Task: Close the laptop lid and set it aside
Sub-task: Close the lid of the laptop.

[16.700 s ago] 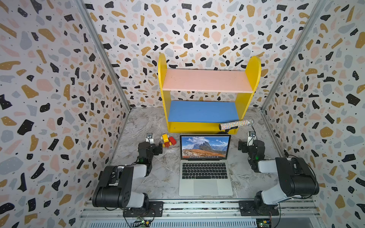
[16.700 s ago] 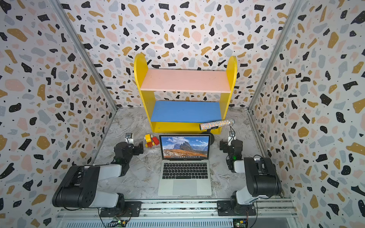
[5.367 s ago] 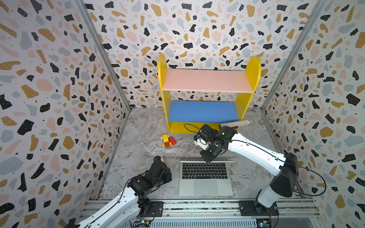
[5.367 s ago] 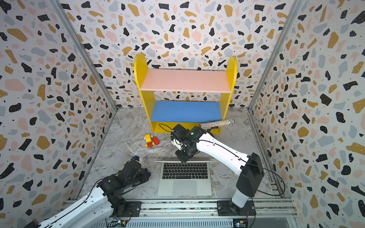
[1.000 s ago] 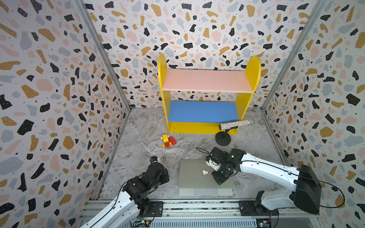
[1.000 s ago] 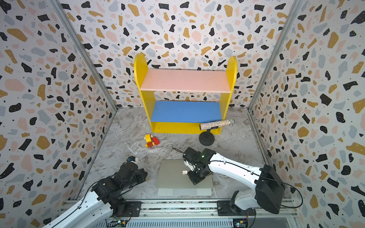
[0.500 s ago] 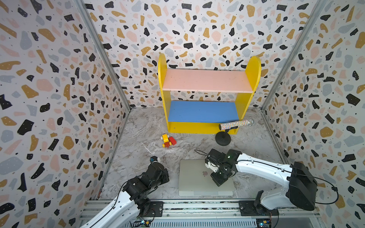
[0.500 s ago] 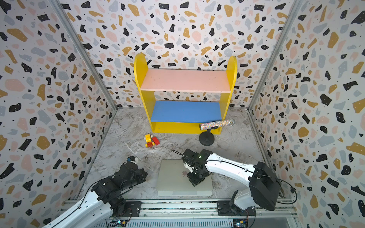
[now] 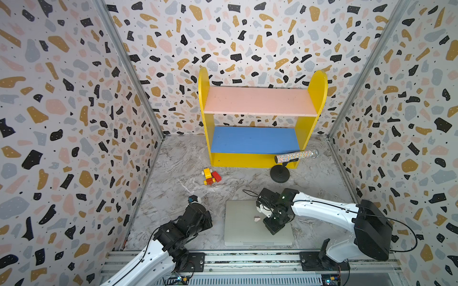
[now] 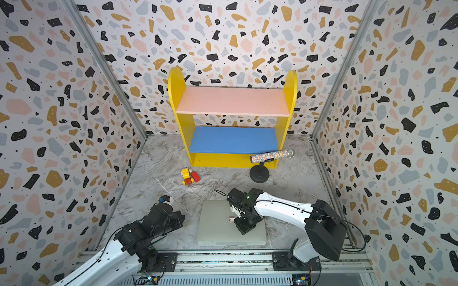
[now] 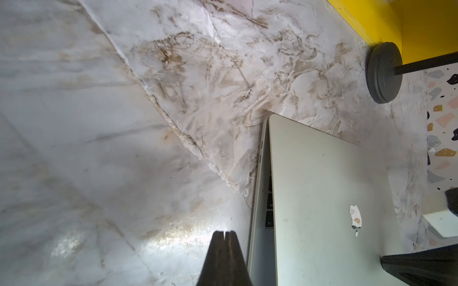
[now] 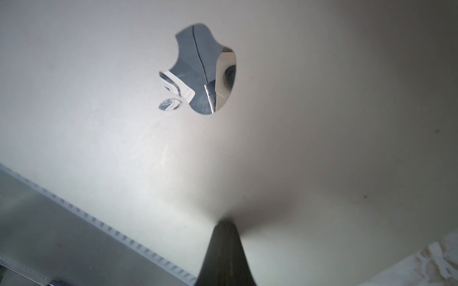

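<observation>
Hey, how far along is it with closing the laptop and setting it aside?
Mostly closed: the laptop lid lies almost flat, but keys show through a thin side gap. In hand: the shut right gripper presses on the lid near the apple logo; the shut left gripper sits beside the laptop. Left: shutting it fully and moving it aside.

No words, numbers or printed labels are legible in any view. One brand sign only: the apple logo (image 12: 202, 71), mirror-finish, at the centre of the laptop lid (image 9: 244, 231), on its outer face. In both top views it is a small pale mark mid-lid. Its reflections are unreadable.
</observation>
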{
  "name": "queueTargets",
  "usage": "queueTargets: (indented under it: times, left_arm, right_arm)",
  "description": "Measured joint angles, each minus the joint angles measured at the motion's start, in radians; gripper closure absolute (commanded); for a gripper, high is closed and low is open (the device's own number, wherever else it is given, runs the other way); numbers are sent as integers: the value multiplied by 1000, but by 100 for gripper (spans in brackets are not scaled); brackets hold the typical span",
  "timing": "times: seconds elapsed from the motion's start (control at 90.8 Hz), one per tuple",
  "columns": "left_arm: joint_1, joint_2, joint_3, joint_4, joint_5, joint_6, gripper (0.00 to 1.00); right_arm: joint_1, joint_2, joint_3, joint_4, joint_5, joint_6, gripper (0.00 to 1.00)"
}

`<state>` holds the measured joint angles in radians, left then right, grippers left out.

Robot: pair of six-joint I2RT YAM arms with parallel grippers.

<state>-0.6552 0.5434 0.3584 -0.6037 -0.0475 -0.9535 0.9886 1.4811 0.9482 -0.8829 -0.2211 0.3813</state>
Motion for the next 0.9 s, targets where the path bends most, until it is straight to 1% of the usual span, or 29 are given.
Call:
queueTargets:
  times: [0.903]
  left_arm:
    - [0, -6, 0, -1, 1, 0, 100]
  right_arm:
    - [0, 77, -39, 67, -6, 0, 100]
